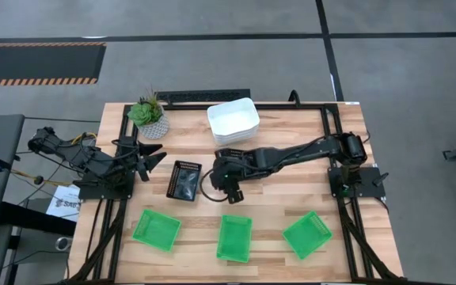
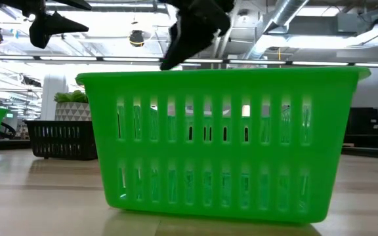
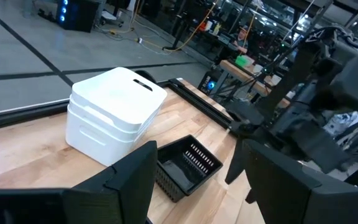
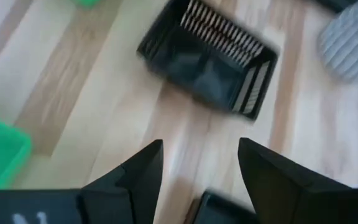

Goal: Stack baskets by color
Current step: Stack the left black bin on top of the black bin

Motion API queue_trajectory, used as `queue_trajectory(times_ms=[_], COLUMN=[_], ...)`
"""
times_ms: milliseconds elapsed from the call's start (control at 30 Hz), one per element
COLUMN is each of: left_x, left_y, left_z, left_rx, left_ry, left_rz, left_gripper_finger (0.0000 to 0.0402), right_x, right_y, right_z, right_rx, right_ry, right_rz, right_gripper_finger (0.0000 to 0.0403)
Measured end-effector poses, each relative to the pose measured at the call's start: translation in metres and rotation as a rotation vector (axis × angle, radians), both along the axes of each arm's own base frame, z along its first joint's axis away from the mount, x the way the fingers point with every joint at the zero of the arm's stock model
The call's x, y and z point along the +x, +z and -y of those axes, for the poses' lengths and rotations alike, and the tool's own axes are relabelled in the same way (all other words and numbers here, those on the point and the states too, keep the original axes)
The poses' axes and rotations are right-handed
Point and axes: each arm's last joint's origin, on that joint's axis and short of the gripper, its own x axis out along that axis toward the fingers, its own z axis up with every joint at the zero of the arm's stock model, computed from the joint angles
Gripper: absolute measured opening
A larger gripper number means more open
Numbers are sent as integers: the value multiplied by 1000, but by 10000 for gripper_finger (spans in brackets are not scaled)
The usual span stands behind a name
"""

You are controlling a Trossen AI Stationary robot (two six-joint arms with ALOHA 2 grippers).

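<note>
Grey tiled floor [image 1: 212, 55] with a hazard-striped mat [image 1: 38, 63]; exposed ceiling ducts [image 2: 307, 19].

table [image 1: 291, 198]: was pale wood in glued strips, grain showing, smooth with a soft sheen
green baskets, the row just beyond the right gripper [image 1: 233, 195]: were bright plastic, smooth and slightly glossy; the middle one [image 1: 235, 237] had slotted walls
black baskets [image 1: 186, 180], just beside the right gripper: were dark plastic, matt, with perforated sides
white baskets [image 1: 233, 120], a stack behind the right gripper: were smooth plastic, satin rather than shiny
right gripper's fingers [image 4: 143, 171]: looked like matt black plastic, flat-faced
left gripper [image 1: 150, 156]: was matt black as well
plant pot [image 1: 154, 127], near the left gripper: was pale and ribbed, matt
</note>
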Motion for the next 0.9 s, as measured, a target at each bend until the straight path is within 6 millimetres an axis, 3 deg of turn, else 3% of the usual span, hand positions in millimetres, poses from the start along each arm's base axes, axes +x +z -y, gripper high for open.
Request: queue_trajectory(times_ms=[333, 567, 900], left_x=[0, 0, 0], left_y=[0, 0, 0], left_z=[0, 0, 0], left_rx=[-3, -3, -7], left_ry=[1, 1, 4], left_rz=[1, 1, 4], left_gripper_finger=[224, 224, 224], right_x=[16, 21, 48], right_y=[16, 21, -27], right_z=[2, 5, 6], right_rx=[-42, -91, -73], right_ry=[115, 212, 287], right_rz=[226, 290, 256], right_gripper_finger=[228, 228, 217])
